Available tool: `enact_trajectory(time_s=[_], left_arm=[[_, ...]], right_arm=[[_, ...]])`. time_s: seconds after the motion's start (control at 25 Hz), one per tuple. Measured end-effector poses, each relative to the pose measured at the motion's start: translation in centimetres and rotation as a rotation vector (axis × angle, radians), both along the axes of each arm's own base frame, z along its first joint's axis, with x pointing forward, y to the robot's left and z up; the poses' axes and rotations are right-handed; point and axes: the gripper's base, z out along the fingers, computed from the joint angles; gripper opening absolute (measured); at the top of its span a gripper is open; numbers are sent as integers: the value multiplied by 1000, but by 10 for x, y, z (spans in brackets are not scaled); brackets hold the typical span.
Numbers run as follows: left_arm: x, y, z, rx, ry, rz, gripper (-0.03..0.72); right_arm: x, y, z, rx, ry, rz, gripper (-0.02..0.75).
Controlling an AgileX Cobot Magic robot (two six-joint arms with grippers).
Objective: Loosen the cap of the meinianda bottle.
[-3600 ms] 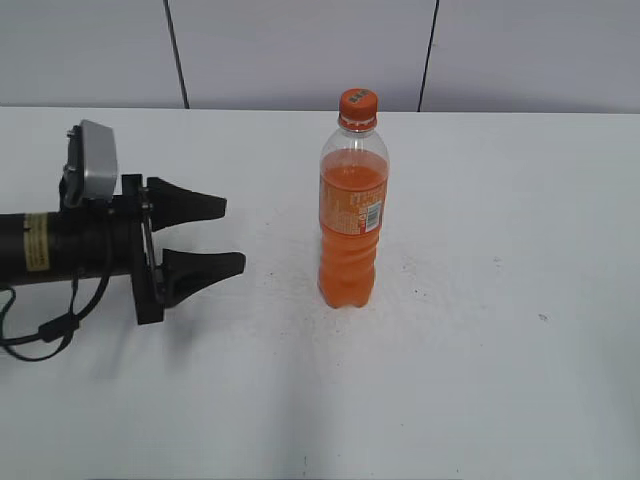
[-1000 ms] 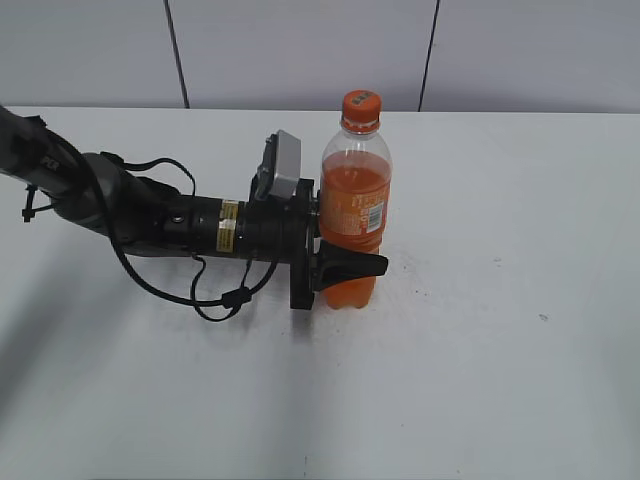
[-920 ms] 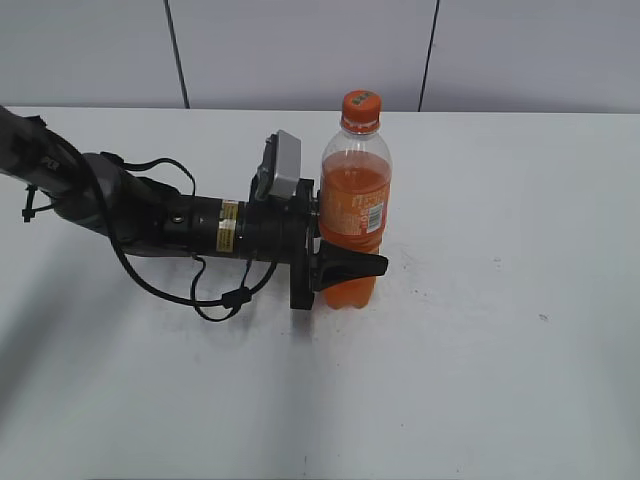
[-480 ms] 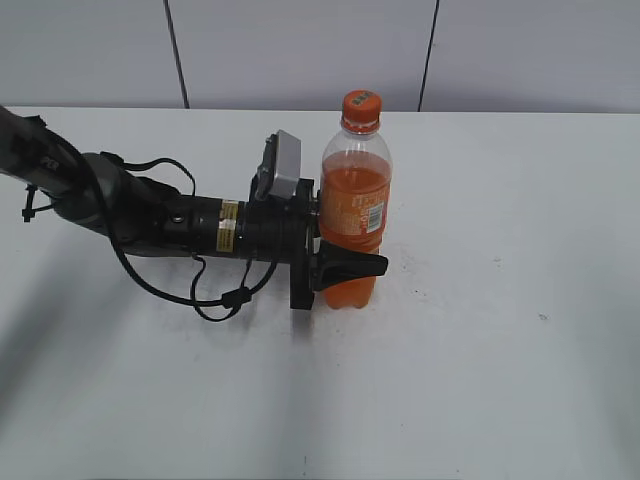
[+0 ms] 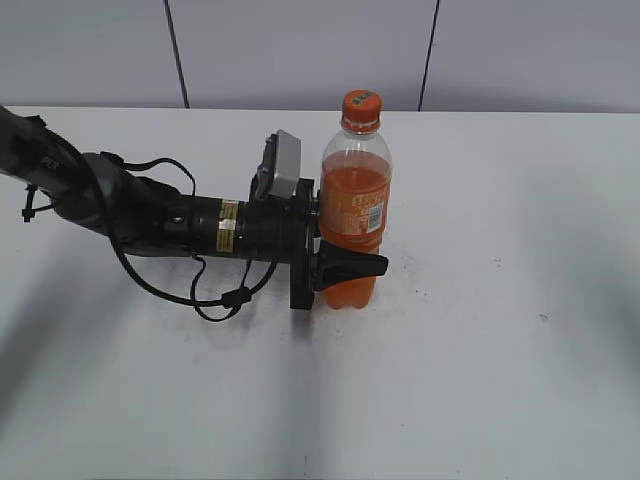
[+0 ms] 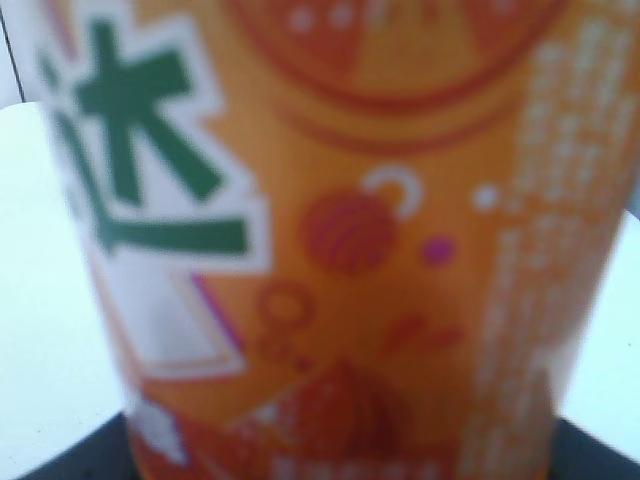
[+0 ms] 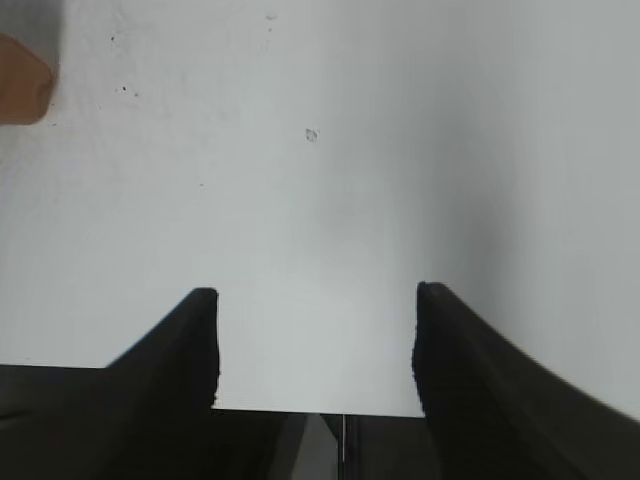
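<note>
One meinianda bottle (image 5: 353, 215) stands upright just right of the middle of the exterior frame, on the white table (image 5: 500, 350), its orange cap (image 5: 360, 104) seated on the neck near the upper centre. From the left edge a black arm reaches in almost level with the tabletop, and the left gripper (image 5: 345, 240) has its fingers on either side of the bottle's lower body: one dark finger (image 5: 350, 266) crosses in front of the orange liquid just above the base, while the other is hidden behind the bottle. The jaws look closed against the bottle's sides, clasping it well below the cap. A grey camera block (image 5: 280, 165) sits on top of that wrist, just left of the bottle's shoulder, and a loose black cable (image 5: 215, 295) loops down onto the table beneath the arm. The left wrist view is filled by the blurred orange label with green characters at upper left. In the right wrist view the right gripper (image 7: 316, 345) hangs over bare table with its two dark fingers spread wide and nothing between them; a sliver of orange shows at the far upper left.
</note>
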Motion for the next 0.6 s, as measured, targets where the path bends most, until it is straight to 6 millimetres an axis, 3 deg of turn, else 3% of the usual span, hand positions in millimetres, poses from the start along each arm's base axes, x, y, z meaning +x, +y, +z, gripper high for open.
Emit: enact_trajectory(time_s=[0.36, 0.6], left_arm=[[0, 0, 0, -1, 0, -1, 392], [0, 0, 0, -2, 0, -1, 392]], right_arm=[[96, 10, 41, 10, 87, -13, 460], [137, 16, 62, 73, 49, -108, 460]])
